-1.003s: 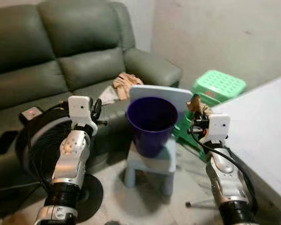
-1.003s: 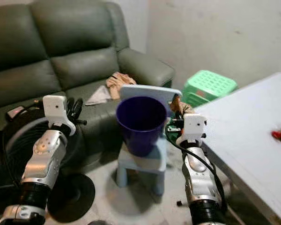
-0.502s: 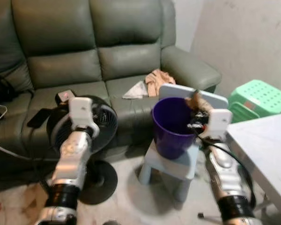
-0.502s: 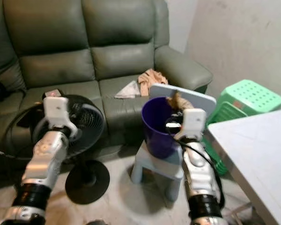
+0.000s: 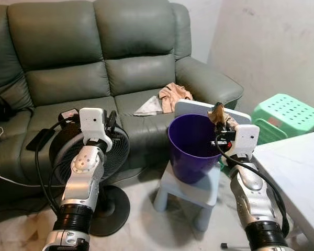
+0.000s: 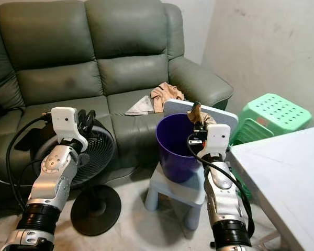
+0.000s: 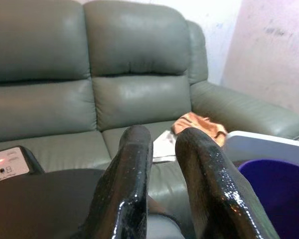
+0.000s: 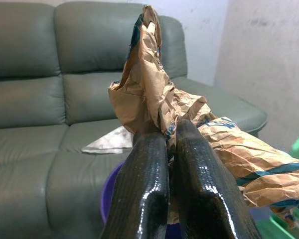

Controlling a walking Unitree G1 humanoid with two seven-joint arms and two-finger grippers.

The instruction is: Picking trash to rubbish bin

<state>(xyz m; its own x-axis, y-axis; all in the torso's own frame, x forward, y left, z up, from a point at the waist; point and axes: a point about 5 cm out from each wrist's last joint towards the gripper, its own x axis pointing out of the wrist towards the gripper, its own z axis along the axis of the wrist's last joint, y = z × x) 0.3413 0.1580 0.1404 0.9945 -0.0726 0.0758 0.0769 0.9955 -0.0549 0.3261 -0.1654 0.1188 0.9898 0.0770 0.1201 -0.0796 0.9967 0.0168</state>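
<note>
- On small pale-blue stool point(image 5: 191, 188), near its back edge: purple rubbish bin point(image 5: 191, 149), upright, mouth open.
- Behind bin at stool's back edge: pale-blue flat panel point(image 5: 212, 111) standing up, touching or just behind bin rim, cannot tell which.
- At bin's right rim: right gripper point(image 5: 218, 121), raised, fingers point(image 8: 148, 164) pressed together on crumpled brown paper trash point(image 8: 154, 99).
- Trash sticking up above fingertips, hanging right at rim level of bin; blue-green print on paper in right wrist view.
- Left of bin, well apart: left gripper point(image 5: 109, 121), raised over black floor fan point(image 5: 89, 157), fingers point(image 7: 134, 164) slightly spread, pinching nothing.
- Fan on floor in front of sofa, round base point(image 5: 112, 209) beside stool's left legs, black cable looping off left gripper.
- Behind everything: grey-green leather sofa point(image 5: 94, 63) along wall.
- On sofa seat near right armrest: peach cloth point(image 5: 174, 94) plus white paper sheet point(image 5: 148, 107) just beside it, touching.
- On sofa seat at left edge: black flat device point(image 5: 41, 138) and dark bag with white cord, partly cut off.
- Right side, by wall: green plastic stool point(image 5: 288, 112), lattice top.
- Bottom right corner: white table point(image 5: 298, 178), corner just beside right arm.
</note>
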